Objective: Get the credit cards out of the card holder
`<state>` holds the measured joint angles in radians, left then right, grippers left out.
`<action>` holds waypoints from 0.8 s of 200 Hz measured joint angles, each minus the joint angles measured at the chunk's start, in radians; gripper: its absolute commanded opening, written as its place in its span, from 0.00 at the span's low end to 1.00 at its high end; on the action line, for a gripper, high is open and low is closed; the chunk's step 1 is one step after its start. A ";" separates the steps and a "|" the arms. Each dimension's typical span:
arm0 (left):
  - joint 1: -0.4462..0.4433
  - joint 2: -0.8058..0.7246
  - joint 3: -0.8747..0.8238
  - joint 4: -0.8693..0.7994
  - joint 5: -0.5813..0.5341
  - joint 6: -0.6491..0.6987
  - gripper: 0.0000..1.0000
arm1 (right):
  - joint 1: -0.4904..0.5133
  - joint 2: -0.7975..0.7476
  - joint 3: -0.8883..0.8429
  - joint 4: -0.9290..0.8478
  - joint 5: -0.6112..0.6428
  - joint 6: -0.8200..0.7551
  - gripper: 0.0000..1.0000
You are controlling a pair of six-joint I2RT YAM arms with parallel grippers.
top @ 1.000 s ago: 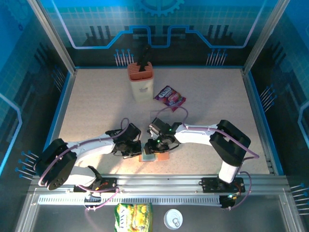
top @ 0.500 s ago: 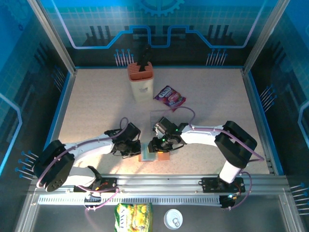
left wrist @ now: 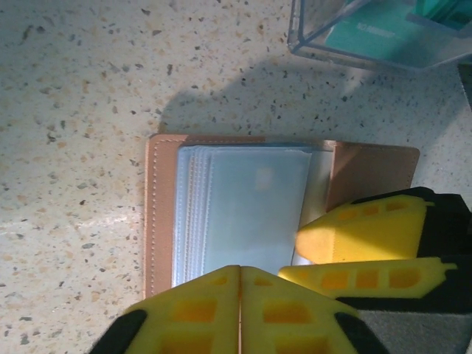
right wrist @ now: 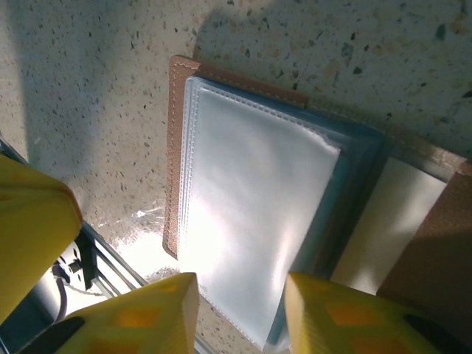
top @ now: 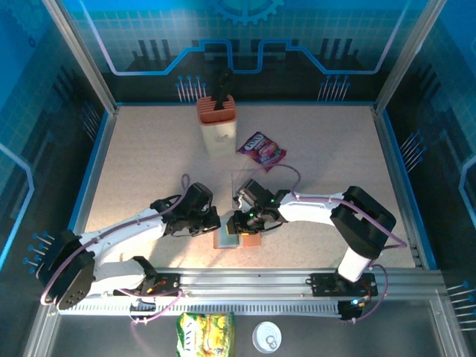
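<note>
Left arm (top: 126,227) swung leftward. Speckled tabletop (top: 149,163), blue enclosure (top: 44,111). Open card holder (left wrist: 164,214) at near edge, under closed left hand (left wrist: 240,269); right hand (right wrist: 240,295) grip indeterminate.

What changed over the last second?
Left arm's elbow swung outward, down-left in the top view; its shut left claw edged slightly farther from the bases. Right arm's elbow shifted right, with the open right claw kept over the salmon-brown leather card holder. Holder, purple snack packet and beige container unmoved.
</note>
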<state>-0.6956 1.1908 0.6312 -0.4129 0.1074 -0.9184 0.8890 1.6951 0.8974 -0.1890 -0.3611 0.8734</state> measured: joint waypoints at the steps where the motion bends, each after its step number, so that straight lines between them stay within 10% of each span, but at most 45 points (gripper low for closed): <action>1: 0.000 0.001 0.000 0.000 0.001 0.003 0.00 | 0.000 0.000 0.000 0.000 0.000 0.001 0.33; 160: 0.000 0.170 -0.039 0.023 -0.005 0.003 0.00 | 0.009 0.050 0.008 0.049 -0.037 0.024 0.33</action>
<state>-0.6956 1.3605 0.5926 -0.3904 0.1020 -0.9150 0.8982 1.7451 0.9051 -0.1402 -0.3977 0.8978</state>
